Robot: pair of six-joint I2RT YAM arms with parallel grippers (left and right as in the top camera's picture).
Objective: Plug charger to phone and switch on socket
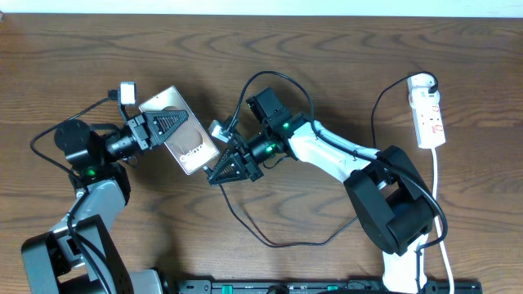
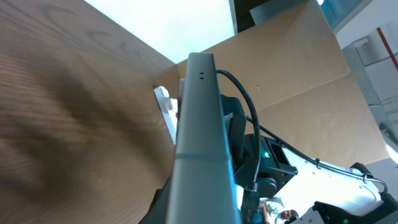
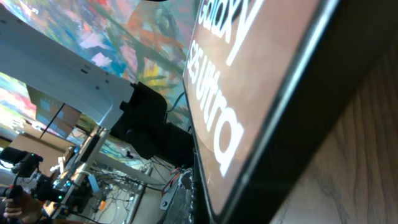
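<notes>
Overhead: L gripper (image 1: pixel 163 125), arm folded in from table's left, is clamped on dark grey-brown flat phone (image 1: pixel 189 147), held tilted mid-table. R gripper (image 1: pixel 227 169), arm stretched across, sits at phone's lettered end; pincer's shut. Thin black charger cable (image 1: pixel 265 242) loops below; white elongated power strip (image 1: pixel 430 114) far right.

The phone (image 1: pixel 178 129) and charger (image 1: pixel 270 244) crowd the middle; the socket (image 1: pixel 428 110) lies well apart.

Left fingers (image 1: pixel 166 124) clamped tight; right fingers (image 1: pixel 232 167) near them.
</notes>
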